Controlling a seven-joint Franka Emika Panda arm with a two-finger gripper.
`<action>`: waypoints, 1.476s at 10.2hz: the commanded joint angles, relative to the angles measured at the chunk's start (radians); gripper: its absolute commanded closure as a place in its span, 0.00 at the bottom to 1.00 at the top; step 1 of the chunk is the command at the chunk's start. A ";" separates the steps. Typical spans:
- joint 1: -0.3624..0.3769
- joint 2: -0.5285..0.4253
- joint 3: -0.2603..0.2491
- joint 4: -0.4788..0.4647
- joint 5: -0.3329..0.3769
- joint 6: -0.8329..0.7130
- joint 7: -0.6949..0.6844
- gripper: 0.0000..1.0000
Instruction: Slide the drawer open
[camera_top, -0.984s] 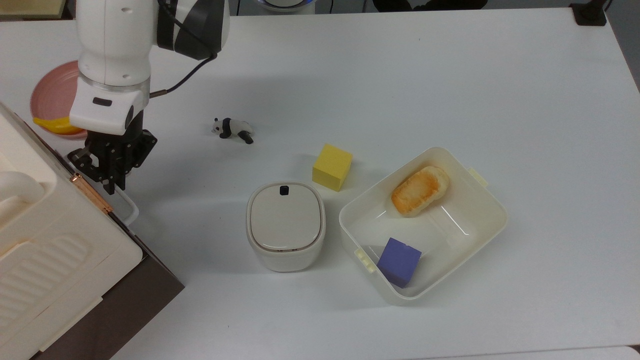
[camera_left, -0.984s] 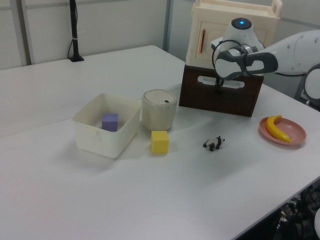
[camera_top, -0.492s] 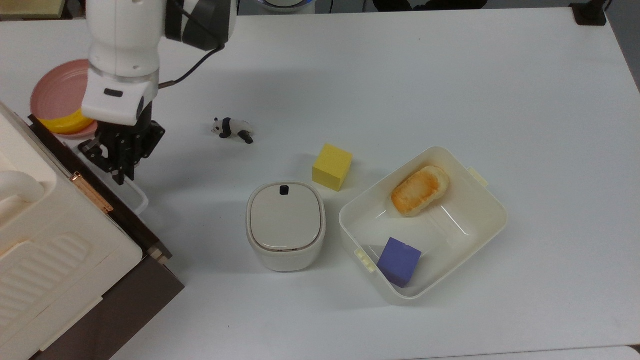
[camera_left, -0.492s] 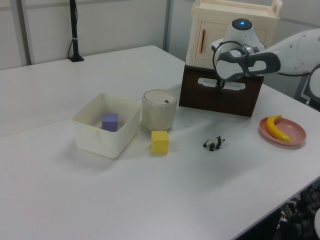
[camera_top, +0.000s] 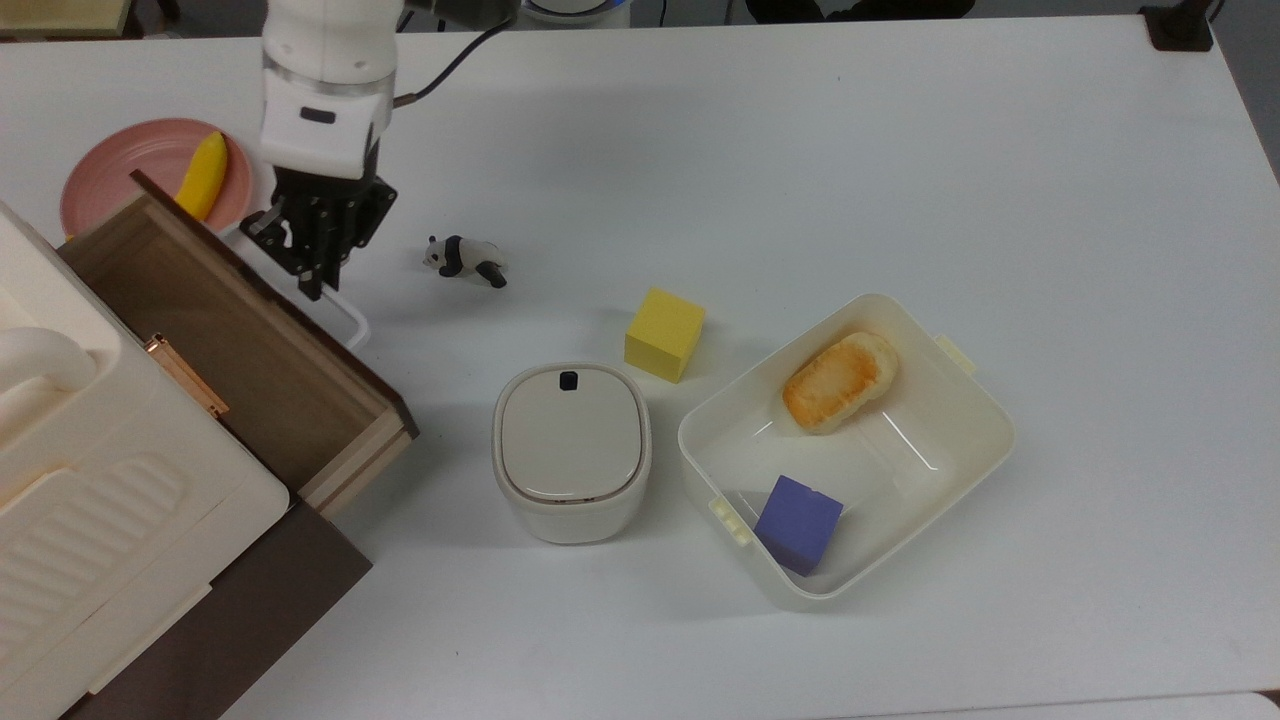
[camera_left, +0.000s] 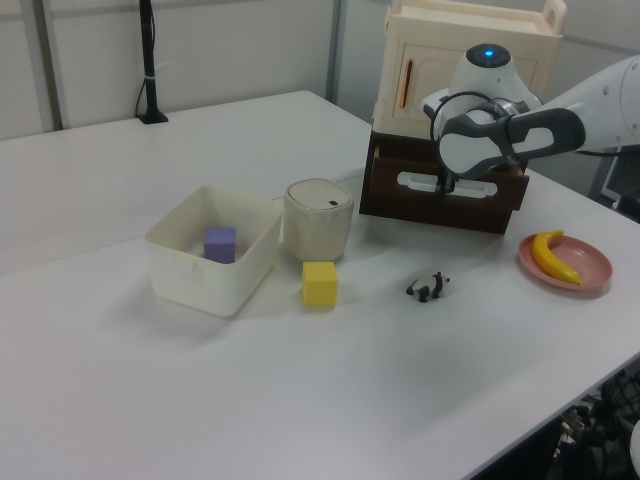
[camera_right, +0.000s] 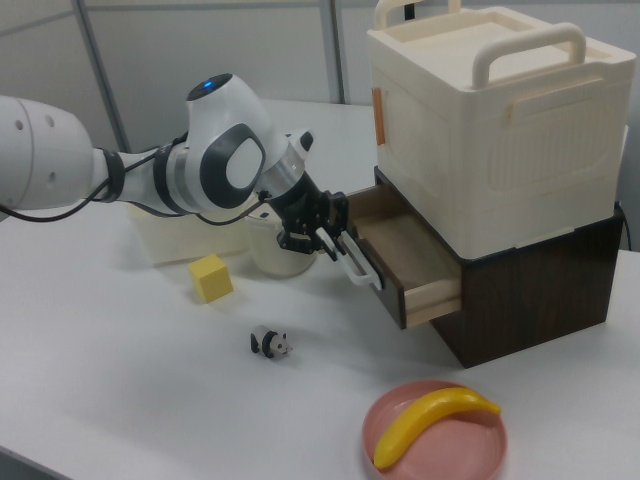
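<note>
The drawer (camera_top: 240, 340) stands pulled well out of its dark brown cabinet, showing a bare light-wood inside. A white loop handle (camera_top: 348, 322) sits on its dark front panel. My gripper (camera_top: 315, 285) points down at about the middle of that handle, fingers shut around the loop. In the right view the drawer (camera_right: 410, 255) juts out to the right view's left, with the gripper (camera_right: 325, 238) on the handle (camera_right: 357, 268). The left view shows the front panel (camera_left: 440, 208) with the gripper (camera_left: 445, 183) at it.
A ribbed cream case (camera_top: 100, 480) rests on the cabinet. A pink plate (camera_top: 120, 165) with a banana (camera_top: 203, 175) lies behind the drawer. A toy panda (camera_top: 465, 258), yellow cube (camera_top: 664, 334), lidded cream bin (camera_top: 571, 450) and cream tub (camera_top: 900, 470) holding bread and a purple cube are nearby.
The drawer has slid from closed to far open, toward the top view's upper right. My gripper moved with the handle, uncovering the plate and banana.
</note>
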 joint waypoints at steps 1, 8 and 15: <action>0.027 -0.087 -0.011 -0.087 -0.014 -0.012 0.056 0.97; 0.120 -0.113 -0.008 -0.012 -0.005 -0.265 0.337 0.00; 0.320 -0.200 -0.011 0.092 0.307 -0.677 0.788 0.00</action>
